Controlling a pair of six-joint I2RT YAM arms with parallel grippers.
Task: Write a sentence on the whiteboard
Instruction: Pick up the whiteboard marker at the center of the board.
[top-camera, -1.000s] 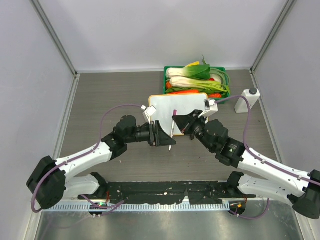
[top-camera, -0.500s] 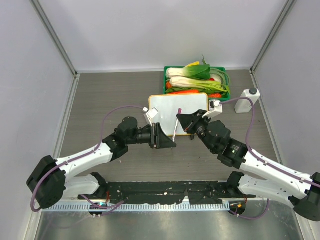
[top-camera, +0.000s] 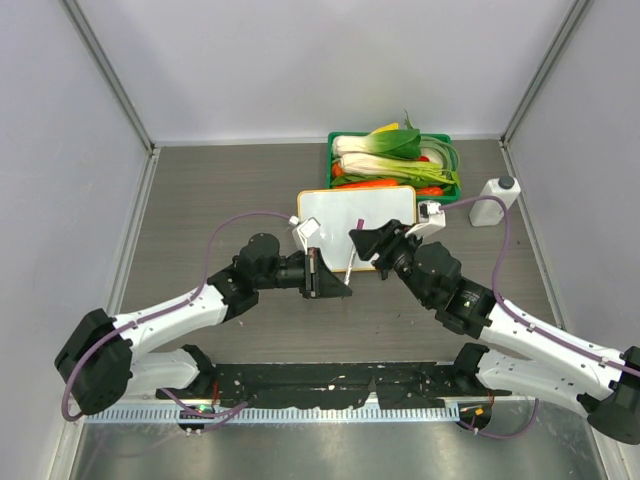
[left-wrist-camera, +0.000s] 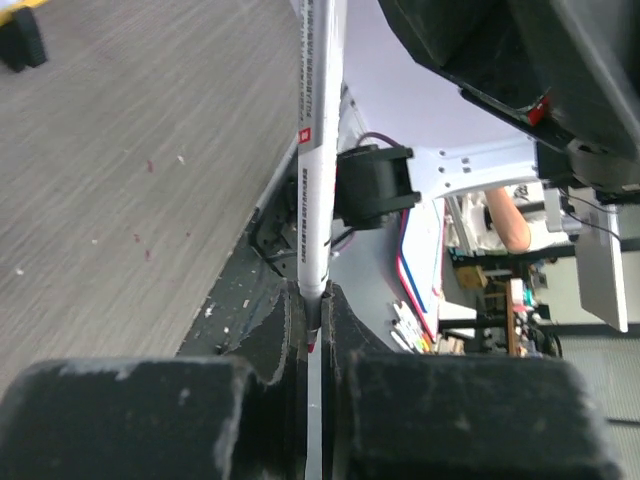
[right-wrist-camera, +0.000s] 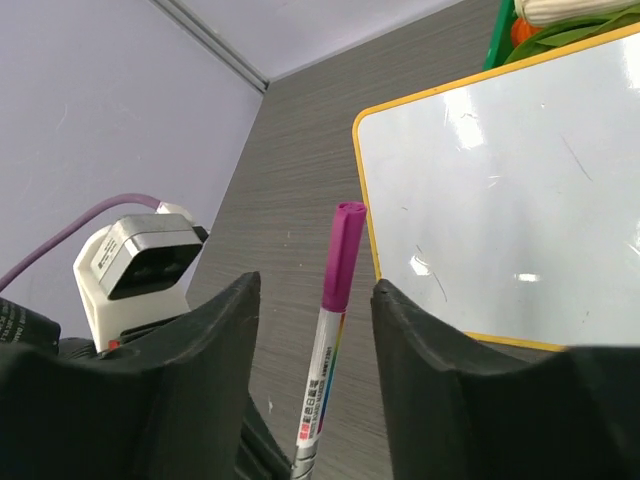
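Note:
The whiteboard (top-camera: 375, 205), white with a thin orange rim, lies flat at mid-table; it also fills the upper right of the right wrist view (right-wrist-camera: 520, 190). No sentence shows on it, only faint smudges. A thin white marker (top-camera: 349, 262) with a magenta end stands tilted between the two arms, in front of the board's near edge. My left gripper (top-camera: 338, 284) is shut on the marker's (left-wrist-camera: 315, 150) lower nib end, its jaws (left-wrist-camera: 318, 320) pinching it. My right gripper (right-wrist-camera: 315, 284) stands open, its fingers either side of the marker's (right-wrist-camera: 340, 250) magenta end without touching it.
A green tray (top-camera: 333, 152) of leeks, greens and carrots stands just behind the whiteboard. A white bottle (top-camera: 495, 200) stands to the right of the board. Grey walls close in the table on the left, back and right.
My left gripper has shut on the marker's lower end. My right gripper, shut on the marker a second ago, has opened and let it go. Both arms shifted slightly right.

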